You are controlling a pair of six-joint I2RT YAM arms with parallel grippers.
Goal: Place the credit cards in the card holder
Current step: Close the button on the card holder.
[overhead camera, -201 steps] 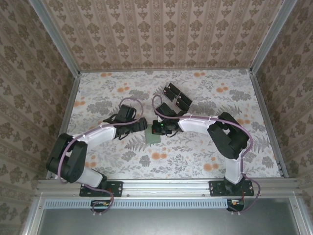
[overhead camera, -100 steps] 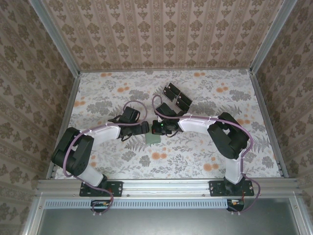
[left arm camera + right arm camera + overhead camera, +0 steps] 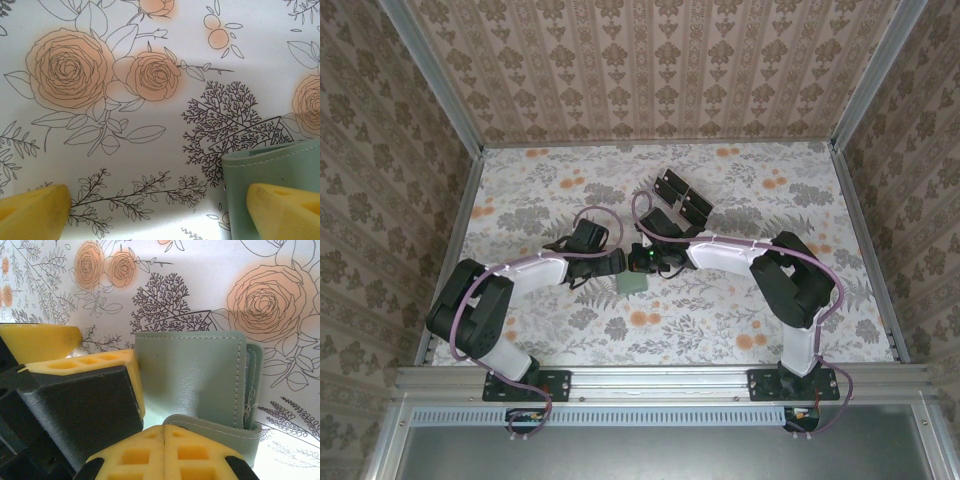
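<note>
The sage-green card holder point(image 3: 636, 284) lies at mid-table, and the black credit cards point(image 3: 682, 196) lie farther back. My right gripper point(image 3: 643, 268) is at the holder's far edge. In the right wrist view that gripper point(image 3: 164, 440) is shut, pads together. Its tips press against the card holder's point(image 3: 190, 375) raised flap, with nothing showing between the pads. My left gripper point(image 3: 613, 263) stands open at the holder's left side. In the left wrist view the left gripper point(image 3: 160, 215) has its right finger point(image 3: 285, 210) over the card holder point(image 3: 260, 175). Its left finger is over bare cloth.
A flowered cloth point(image 3: 740, 310) covers the table, with patterned walls point(image 3: 650, 70) on three sides and metal rails along the edges. The left gripper's finger point(image 3: 85, 362) stands close beside the right gripper. Open cloth lies to the front and right.
The left arm has lowered its open gripper beside the card holder. The right gripper has stayed shut at the holder.
</note>
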